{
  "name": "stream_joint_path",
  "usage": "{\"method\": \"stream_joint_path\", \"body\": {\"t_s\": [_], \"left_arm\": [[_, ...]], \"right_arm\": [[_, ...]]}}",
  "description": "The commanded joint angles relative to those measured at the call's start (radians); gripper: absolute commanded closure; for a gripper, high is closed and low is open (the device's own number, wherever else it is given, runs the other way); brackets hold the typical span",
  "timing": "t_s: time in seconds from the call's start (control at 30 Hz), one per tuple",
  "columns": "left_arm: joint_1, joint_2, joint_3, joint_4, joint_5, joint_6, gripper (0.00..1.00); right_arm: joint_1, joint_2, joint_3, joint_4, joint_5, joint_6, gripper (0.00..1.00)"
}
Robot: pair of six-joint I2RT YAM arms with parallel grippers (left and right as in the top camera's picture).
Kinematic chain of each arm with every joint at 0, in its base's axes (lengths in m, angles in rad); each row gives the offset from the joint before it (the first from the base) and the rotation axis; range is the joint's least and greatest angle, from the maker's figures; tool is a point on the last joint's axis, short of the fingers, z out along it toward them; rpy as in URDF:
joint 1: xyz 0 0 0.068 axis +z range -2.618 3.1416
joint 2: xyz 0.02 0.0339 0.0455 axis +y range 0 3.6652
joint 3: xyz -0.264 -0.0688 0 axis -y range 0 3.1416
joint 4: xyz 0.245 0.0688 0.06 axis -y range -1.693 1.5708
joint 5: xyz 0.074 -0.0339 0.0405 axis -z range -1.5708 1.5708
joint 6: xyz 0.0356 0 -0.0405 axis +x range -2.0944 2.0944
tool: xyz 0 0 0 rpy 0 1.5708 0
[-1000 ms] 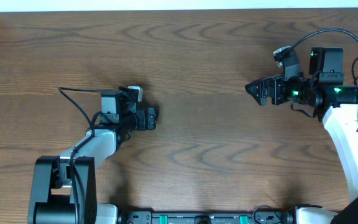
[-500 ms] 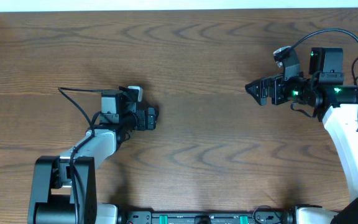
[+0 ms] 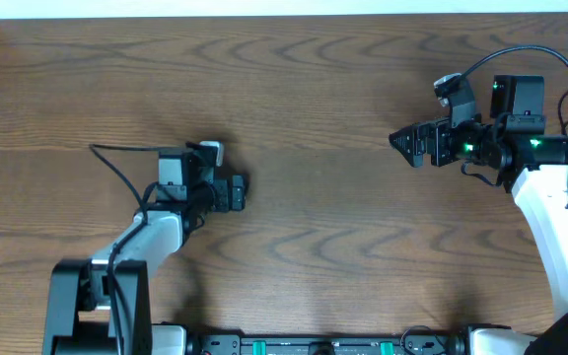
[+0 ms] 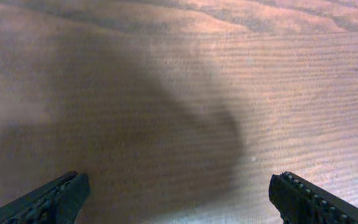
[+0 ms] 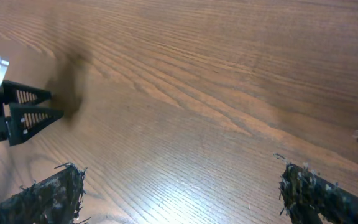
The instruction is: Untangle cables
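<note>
Well apart, left gripper (image 3: 245,191) and right gripper (image 3: 398,141) hover, jaws spread, over table (image 3: 304,79).

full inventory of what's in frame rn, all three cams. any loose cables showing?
table: 1, brown wood grain, fills every view
loose cables: black, visible at overhead's right edge
white strip: 1, overhead's top edge
base hardware: black with green bits, overhead's bottom edge
left arm wire: 1, black, loops off the wrist
right arm wire: 1, black, arcs over the wrist
left arm: white and black, lower left
right arm: white, right side
left gripper: black, open, empty
right gripper: black, open, empty
</note>
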Motion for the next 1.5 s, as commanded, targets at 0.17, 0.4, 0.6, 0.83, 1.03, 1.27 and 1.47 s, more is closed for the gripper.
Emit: {"method": "stream_joint_path", "body": {"t_s": [0.17,0.4,0.6,0.83,1.03,1.27,1.47], "left_arm": [[0.005,-0.141,-0.011,-0.005,-0.017,-0.014,0.03],[0.005,-0.214,-0.011,-0.005,-0.017,-0.014,0.03],[0.005,-0.268,-0.011,-0.005,-0.017,-0.014,0.02],[0.005,-0.333,-0.011,-0.005,-0.017,-0.014,0.03],[0.005,-0.373,-0.011,-0.005,-0.017,-0.014,0.03],[0.005,-0.4,-0.011,-0.013,-0.017,-0.014,0.02],[0.005,-0.437,-0.011,-0.013,-0.017,-0.014,0.03]], "right_arm": [[0.005,-0.001,0.0,-0.002,-0.009,0.006,0.01],[0.005,-0.001,0.0,-0.002,-0.009,0.006,0.01],[0.005,-0.001,0.0,-0.002,-0.009,0.006,0.01],[0.005,-0.001,0.0,-0.002,-0.009,0.006,0.01],[0.005,-0.001,0.0,-0.002,-0.009,0.006,0.01],[0.005,-0.001,0.0,-0.002,-0.009,0.006,0.01],[0.005,-0.001,0.0,-0.002,-0.009,0.006,0.01]]}}
